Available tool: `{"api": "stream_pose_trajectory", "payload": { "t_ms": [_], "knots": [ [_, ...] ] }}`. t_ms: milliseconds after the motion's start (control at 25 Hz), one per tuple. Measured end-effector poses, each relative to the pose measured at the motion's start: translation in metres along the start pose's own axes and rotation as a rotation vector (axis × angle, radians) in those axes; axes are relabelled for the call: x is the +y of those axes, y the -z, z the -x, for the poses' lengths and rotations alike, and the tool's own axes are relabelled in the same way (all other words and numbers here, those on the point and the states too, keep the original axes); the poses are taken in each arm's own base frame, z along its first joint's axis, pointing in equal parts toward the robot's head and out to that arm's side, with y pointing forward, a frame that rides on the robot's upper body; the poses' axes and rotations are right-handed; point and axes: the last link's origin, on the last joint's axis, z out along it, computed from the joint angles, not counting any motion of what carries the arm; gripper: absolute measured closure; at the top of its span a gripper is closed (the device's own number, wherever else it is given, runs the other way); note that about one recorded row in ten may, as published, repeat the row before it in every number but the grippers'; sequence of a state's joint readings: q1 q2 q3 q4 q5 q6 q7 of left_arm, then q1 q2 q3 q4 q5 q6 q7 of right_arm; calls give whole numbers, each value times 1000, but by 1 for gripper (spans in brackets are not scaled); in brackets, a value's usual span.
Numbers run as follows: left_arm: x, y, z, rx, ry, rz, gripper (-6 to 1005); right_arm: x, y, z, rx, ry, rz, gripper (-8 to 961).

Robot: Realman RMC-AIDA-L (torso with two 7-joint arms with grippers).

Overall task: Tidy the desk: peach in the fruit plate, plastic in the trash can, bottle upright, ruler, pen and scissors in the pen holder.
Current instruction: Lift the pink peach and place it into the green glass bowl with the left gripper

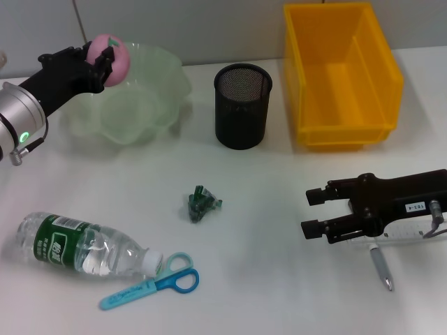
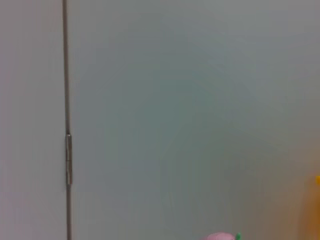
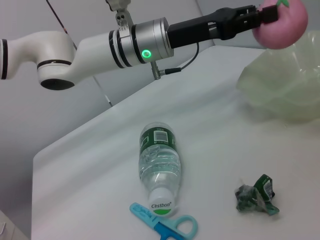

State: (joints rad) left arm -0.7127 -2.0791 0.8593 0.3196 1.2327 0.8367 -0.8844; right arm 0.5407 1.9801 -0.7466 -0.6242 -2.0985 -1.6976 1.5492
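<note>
Left hand (image 1: pixel 105 59): clamped on the peach (image 1: pixel 113 57), held above the fruit plate (image 1: pixel 150 98).
Right hand (image 1: pixel 316 211): fingers spread, low beside the pen (image 1: pixel 380 269).
Bottle (image 1: pixel 80 246): lying on the table (image 1: pixel 265 293).

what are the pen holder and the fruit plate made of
Pen holder: looks like black metal wire mesh; light shows through its perforated wall. Fruit plate: seems translucent pale green plastic or glass, glossy and wavy-rimmed; the look leaves it open which.
</note>
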Motion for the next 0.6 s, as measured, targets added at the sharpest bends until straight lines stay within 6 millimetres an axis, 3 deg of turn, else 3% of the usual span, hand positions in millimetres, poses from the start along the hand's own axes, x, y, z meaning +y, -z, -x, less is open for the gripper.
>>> {"api": "stream_pose_trajectory", "payload": {
  "t_ms": [120,600],
  "knots": [
    [1,-1,1,-4,-1,2,684,0,0,0,0,0,-3,134],
    [1,-2,-1,-3,-5,2,386,0,-1,-1,2,-2,-5,134]
  ]
}}
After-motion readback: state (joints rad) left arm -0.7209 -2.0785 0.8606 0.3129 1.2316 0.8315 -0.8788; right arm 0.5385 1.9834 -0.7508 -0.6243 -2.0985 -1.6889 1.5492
